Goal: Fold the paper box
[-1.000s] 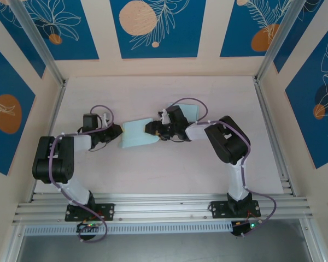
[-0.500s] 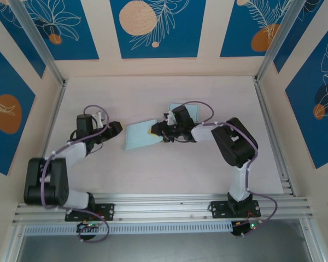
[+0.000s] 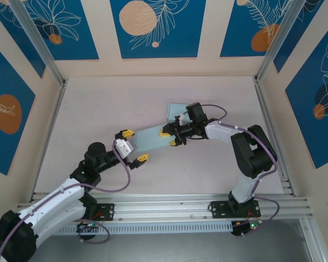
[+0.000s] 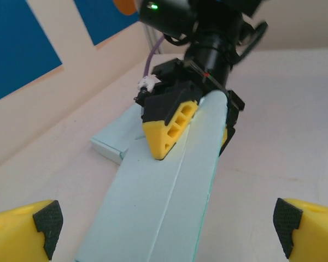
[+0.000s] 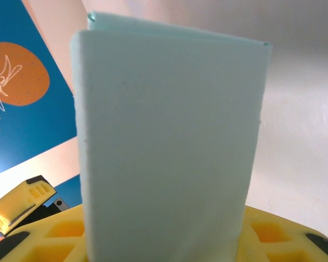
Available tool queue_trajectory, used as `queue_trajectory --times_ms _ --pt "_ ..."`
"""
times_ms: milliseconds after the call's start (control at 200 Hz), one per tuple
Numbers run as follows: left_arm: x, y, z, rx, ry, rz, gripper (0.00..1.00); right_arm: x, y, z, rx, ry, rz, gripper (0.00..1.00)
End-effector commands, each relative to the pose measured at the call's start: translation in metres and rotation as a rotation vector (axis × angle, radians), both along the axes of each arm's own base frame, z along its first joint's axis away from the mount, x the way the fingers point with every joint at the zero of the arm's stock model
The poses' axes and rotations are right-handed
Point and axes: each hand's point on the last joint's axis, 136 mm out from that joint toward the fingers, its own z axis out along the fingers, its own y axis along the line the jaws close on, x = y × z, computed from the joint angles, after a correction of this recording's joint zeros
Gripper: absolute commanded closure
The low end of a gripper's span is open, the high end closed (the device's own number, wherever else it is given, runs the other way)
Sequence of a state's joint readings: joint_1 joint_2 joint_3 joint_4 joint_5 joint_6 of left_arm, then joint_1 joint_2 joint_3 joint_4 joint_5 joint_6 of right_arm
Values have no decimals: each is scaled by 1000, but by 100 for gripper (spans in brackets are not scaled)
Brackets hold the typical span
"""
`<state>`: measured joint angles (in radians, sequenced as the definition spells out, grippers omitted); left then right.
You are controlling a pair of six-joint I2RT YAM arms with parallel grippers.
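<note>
Nearest, a ribbed aluminium rail (image 3: 164,210) carries both arm bases at the bench (image 3: 218,93) edge. From the left base, the white-and-black arm with its looping purple cable is raised over the smooth, pale bench top. The left gripper (image 3: 134,146) has its jaws released wide, and the blunt yellow fingertips (image 3: 142,158) with black pads flank the near end of the paper box (image 3: 150,137) without touching it. The box is a long, flattened sleeve of matte pale blue card with a straight crease along its length, lying between the two grippers above the middle of the bench. At its far end, the right gripper (image 3: 169,137) has its jaws clenched on the card, with wedge-shaped yellow pads of open lattice pressing on both faces. Just beyond it, a further pale blue panel (image 3: 177,111) lies flat on the bench; whether it joins the box cannot be told. Farthest, cream walls carry glossy blue panels (image 3: 153,27) with orange discs and white leaf outlines.
</note>
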<state>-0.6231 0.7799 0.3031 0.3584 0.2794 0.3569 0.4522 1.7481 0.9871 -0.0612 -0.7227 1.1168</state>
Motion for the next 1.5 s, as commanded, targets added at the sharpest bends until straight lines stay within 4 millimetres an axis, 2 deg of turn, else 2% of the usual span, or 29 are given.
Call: queue_trajectory --times_ms 0,155,235,355,475,580,690,810,910,955,1020,1140,1240,1375,1495 --pt "8 -2 -27 256 -119 39 0 -23 -1 18 18 97 58 58" --pt "21 -14 -46 478 -193 75 0 -27 -3 19 9 120 68 58" --pt "31 -16 -49 541 -214 115 0 -29 -2 16 8 131 74 58" --pt "41 -18 -47 567 -210 152 1 -32 -1 13 9 144 86 58" --pt "41 -19 -50 580 -188 146 12 -33 2 10 16 160 99 58" --pt "42 -16 -56 617 -168 148 13 -34 3 10 25 165 108 58" --pt "42 -14 -61 640 -155 152 24 -35 3 10 26 163 112 57" --pt "42 -16 -55 632 -154 149 38 -36 2 10 24 160 115 57" --pt "39 -18 -50 619 -141 134 56 -35 0 14 26 148 111 56" --pt "37 -19 -48 610 -133 126 60 -34 -1 16 27 136 108 52" --pt "33 -20 -45 600 -118 107 60 -32 -4 20 27 115 99 46" --pt "28 -19 -38 580 -97 94 60 -27 -16 26 18 80 67 33" --pt "22 -18 -37 577 -66 68 63 -22 -33 31 8 44 13 26" --pt "18 -17 -47 611 42 28 68 -14 -68 40 -31 -40 -85 22" --pt "15 -18 -62 637 204 -28 66 -12 -100 47 -89 -132 -174 21"
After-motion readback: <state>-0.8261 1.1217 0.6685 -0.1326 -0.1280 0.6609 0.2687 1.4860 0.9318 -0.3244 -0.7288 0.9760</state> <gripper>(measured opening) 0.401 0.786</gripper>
